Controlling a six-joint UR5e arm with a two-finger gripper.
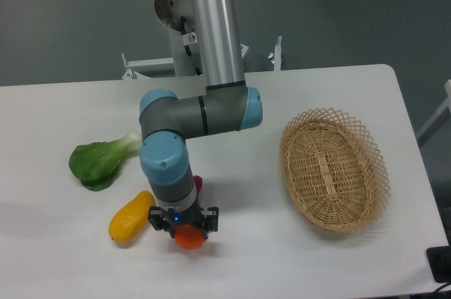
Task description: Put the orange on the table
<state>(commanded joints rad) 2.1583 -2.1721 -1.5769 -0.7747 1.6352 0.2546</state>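
Note:
The small round orange (189,240) sits low over the white table (268,257), near its front edge, left of centre. My gripper (184,226) points straight down and is shut on the orange, one finger on each side. Whether the orange touches the tabletop I cannot tell. The wrist hides the top of the fruit.
A yellow mango-like fruit (130,217) lies just left of the gripper. A green leafy vegetable (101,161) lies further left. A dark red item (198,183) peeks out behind the wrist. An oval wicker basket (334,170) stands to the right.

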